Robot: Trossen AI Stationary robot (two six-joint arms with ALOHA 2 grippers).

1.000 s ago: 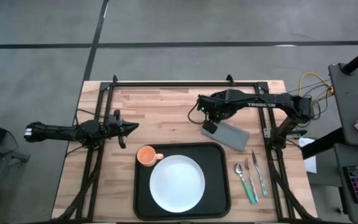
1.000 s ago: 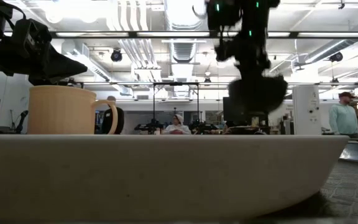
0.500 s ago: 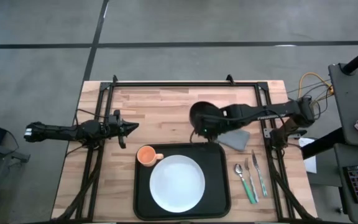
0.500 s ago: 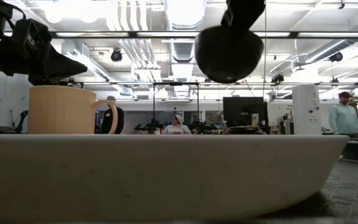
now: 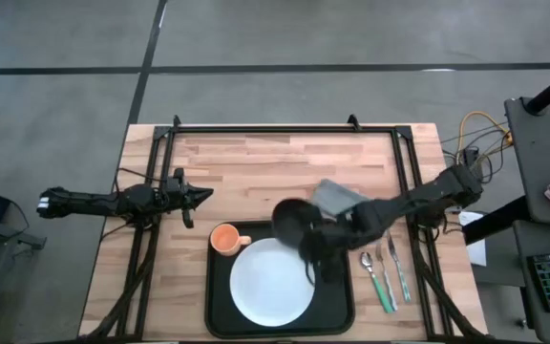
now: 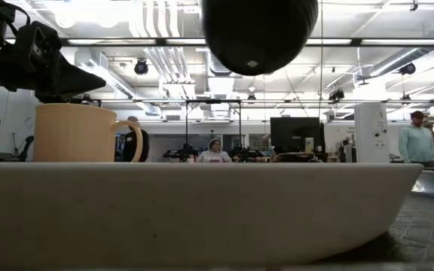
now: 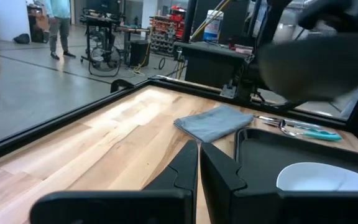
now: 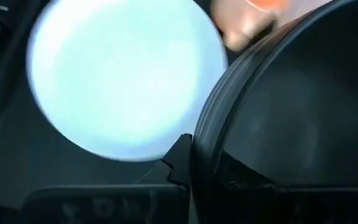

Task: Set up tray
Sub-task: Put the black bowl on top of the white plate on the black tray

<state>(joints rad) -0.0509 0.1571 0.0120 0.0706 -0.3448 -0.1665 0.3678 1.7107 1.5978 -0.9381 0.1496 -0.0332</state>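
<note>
- The tray [image 5: 337, 287] lay at the near edge of the table [image 5: 256, 162], holding a white plate [image 5: 267, 282] and an orange cup [image 5: 223, 238].
- The right gripper [image 5: 318, 250] was clamped on the rim of a black bowl [image 5: 294, 222], held above the plate's far edge.
- The left gripper [image 5: 203, 194] was closed and empty, above the table's left side.
- A grey napkin [image 5: 337, 198] lay beyond the tray; cutlery [image 5: 383, 272] lay to its right.
</note>
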